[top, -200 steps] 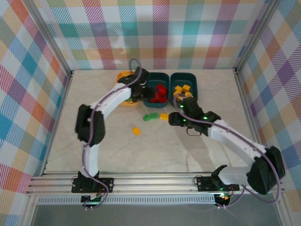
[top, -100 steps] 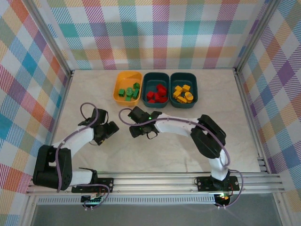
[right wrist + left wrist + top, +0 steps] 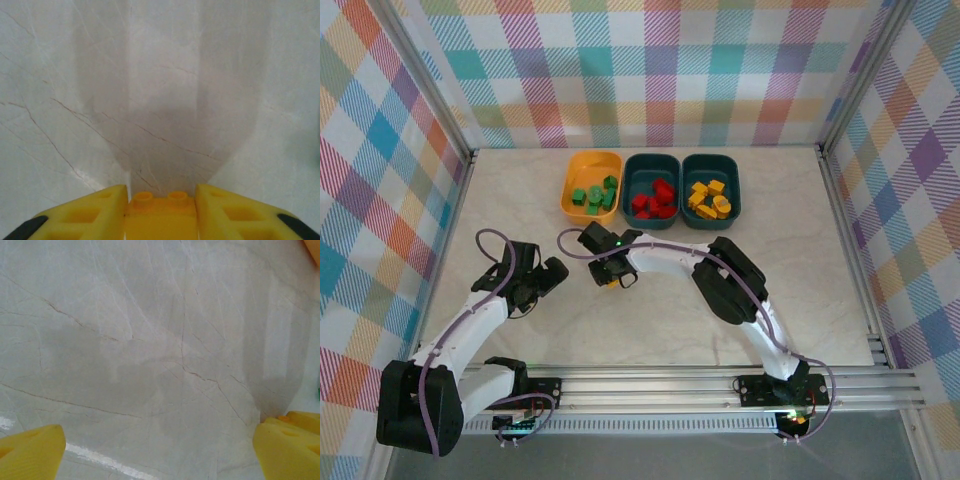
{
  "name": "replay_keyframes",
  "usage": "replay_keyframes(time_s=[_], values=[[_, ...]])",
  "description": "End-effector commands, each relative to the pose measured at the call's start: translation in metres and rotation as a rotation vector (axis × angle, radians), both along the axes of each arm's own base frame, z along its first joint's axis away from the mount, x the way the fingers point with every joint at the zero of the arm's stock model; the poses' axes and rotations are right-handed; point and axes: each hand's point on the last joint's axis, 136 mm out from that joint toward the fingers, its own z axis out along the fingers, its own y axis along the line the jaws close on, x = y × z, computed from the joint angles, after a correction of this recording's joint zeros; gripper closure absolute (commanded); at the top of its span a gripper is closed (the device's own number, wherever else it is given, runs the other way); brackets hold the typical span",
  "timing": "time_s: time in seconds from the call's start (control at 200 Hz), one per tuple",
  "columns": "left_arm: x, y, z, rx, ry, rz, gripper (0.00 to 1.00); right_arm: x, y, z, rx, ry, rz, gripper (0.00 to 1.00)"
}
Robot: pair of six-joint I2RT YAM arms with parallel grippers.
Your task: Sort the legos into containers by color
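Observation:
Three containers stand in a row at the back: an orange-yellow tub (image 3: pixel 570 190) with green legos (image 3: pixel 593 195), a middle teal tub (image 3: pixel 655 162) with red legos (image 3: pixel 655 198), and a right teal tub (image 3: pixel 711 160) with yellow legos (image 3: pixel 708 196). My right gripper (image 3: pixel 613 275) sits low over the table in front of the orange-yellow tub, shut on a yellow-orange lego (image 3: pixel 160 216) with two studs, held between its fingers (image 3: pixel 85 215). My left gripper (image 3: pixel 541 281) hovers to its left, open, with bare table between its fingertips (image 3: pixel 30 450).
The marble tabletop (image 3: pixel 650 320) is bare in front of both grippers. Metal frame posts and plaid walls close in the left, right and back sides. A metal rail (image 3: pixel 650 385) runs along the near edge by the arm bases.
The left arm has drawn back from the tubs to the near left and opened wider. The right gripper has swung left and closed on the yellow-orange lego. The other loose legos mid-table are hidden under the right arm.

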Motion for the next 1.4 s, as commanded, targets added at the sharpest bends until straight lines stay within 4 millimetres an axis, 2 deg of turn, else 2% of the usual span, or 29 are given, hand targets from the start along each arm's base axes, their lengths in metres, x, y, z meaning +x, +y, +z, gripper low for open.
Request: replay_keyframes(time_s=[0.0, 0.13, 0.405, 0.545, 0.655, 0.76, 0.84, 0.945, 1.045, 1.205, 1.395], values=[[-0.007, 0.004, -0.010, 0.006, 0.036, -0.002, 0.04, -0.003, -0.013, -0.003, -0.039, 0.003, -0.010, 0.67], [-0.004, 0.002, -0.009, -0.001, 0.036, -0.008, 0.04, 0.001, -0.015, 0.020, -0.014, -0.047, -0.016, 0.71], [0.003, -0.010, -0.012, -0.055, 0.056, -0.029, 0.04, 0.010, -0.016, 0.065, 0.062, -0.121, -0.033, 0.72], [0.003, -0.019, -0.014, -0.102, 0.063, -0.054, 0.04, 0.027, -0.033, 0.087, 0.093, -0.149, -0.077, 0.72], [0.007, -0.040, 0.003, -0.144, 0.011, -0.146, 0.04, 0.057, -0.065, 0.108, 0.127, -0.174, -0.153, 0.72], [0.009, -0.058, 0.022, -0.137, -0.050, -0.233, 0.04, 0.094, -0.107, 0.128, 0.177, -0.196, -0.262, 0.72], [0.008, -0.073, 0.028, -0.149, -0.072, -0.287, 0.03, 0.122, -0.142, 0.135, 0.198, -0.204, -0.352, 0.72], [0.006, -0.088, 0.025, -0.163, -0.077, -0.316, 0.03, 0.155, -0.188, 0.132, 0.198, -0.188, -0.473, 0.72], [0.003, -0.097, 0.021, -0.179, -0.086, -0.325, 0.03, 0.177, -0.224, 0.124, 0.203, -0.158, -0.565, 0.70], [0.002, -0.102, 0.016, -0.178, -0.063, -0.334, 0.03, 0.200, -0.258, 0.104, 0.226, -0.069, -0.645, 0.69], [0.002, -0.105, 0.015, -0.181, -0.050, -0.345, 0.03, 0.216, -0.279, 0.090, 0.193, -0.038, -0.692, 0.66]])
